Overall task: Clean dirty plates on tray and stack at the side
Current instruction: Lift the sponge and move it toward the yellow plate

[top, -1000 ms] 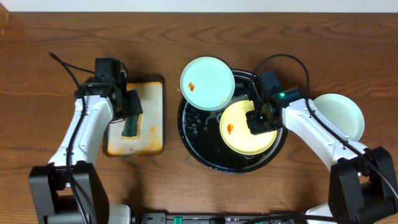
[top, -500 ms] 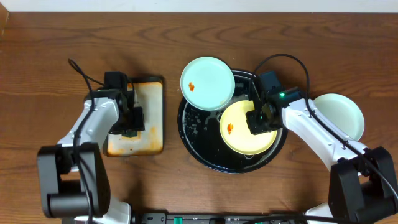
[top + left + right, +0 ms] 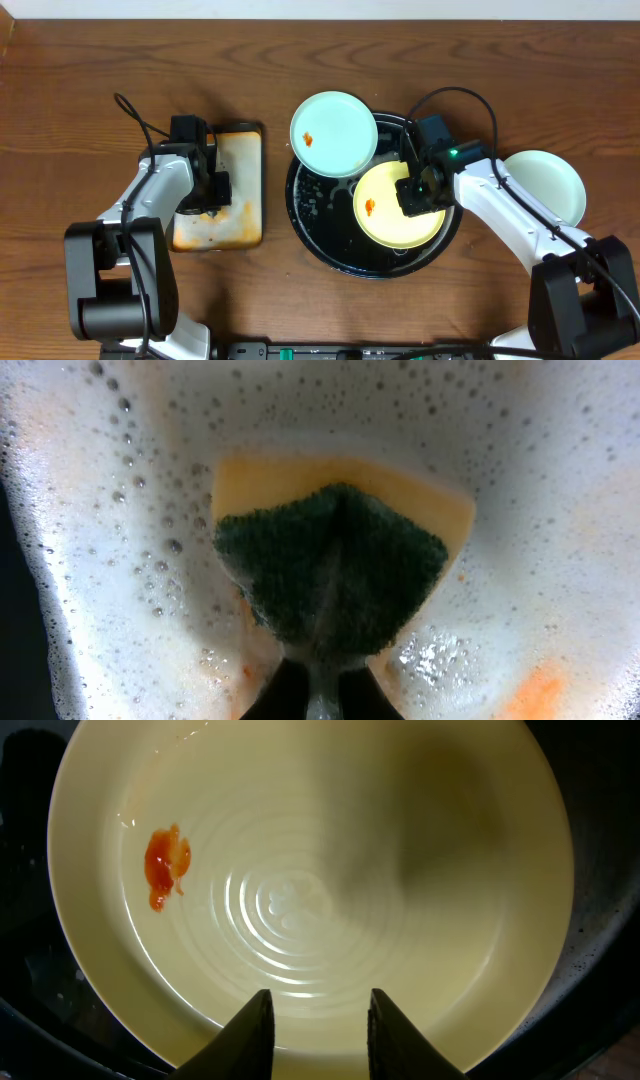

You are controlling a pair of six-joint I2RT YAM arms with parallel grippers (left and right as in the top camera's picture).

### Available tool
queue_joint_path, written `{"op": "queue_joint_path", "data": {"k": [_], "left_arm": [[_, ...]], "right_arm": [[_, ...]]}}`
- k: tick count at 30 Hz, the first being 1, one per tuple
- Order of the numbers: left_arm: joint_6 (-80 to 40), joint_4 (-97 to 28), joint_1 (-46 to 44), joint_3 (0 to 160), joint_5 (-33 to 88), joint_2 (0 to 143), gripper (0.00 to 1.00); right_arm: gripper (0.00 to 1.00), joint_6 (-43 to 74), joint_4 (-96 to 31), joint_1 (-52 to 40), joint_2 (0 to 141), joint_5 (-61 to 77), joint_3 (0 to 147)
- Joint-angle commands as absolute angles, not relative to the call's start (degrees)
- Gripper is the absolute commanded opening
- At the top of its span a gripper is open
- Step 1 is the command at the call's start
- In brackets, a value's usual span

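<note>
On the worktop (image 3: 80,60), the tray (image 3: 315,215) sits beside the sudsy metal pan (image 3: 240,205). The yellow plate (image 3: 385,225) lies flat in the tray, one mint plate (image 3: 335,130) leans on its rim, and another mint plate (image 3: 555,185) waits apart at right, probably starting the stack. The right gripper (image 3: 320,1030) holds its jaws open over the yellow plate's edge, likely to steady it. The left gripper (image 3: 318,692) has its jaws clamped on the sponge (image 3: 330,565) in the suds, loading soap.

The wooden table (image 3: 60,60) carries the tray (image 3: 320,228), a stained pan (image 3: 242,215) and a mint plate (image 3: 556,182).
</note>
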State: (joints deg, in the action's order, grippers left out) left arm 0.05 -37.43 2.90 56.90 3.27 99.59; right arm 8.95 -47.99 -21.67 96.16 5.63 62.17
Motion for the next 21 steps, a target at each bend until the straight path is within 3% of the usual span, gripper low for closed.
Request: {"op": "queue_joint_path", "data": {"k": [1,8,21], "left_arm": [[-0.1,-38.3,2.8,57.3,3.6,100.7,0.07],[-4.8,-44.2,2.7,62.5,9.7,97.1,0.07],[-6.3,-45.4,2.7,62.8,9.9,94.7,0.07]], "right_arm": [[0.27,9.2,-48.0,-21.4,95.9,6.0,62.2],[0.27,9.6,-47.4,-17.2,93.0,6.7,63.6],[0.31,10.3,-51.0,-8.1,93.1,11.2,63.2]]}}
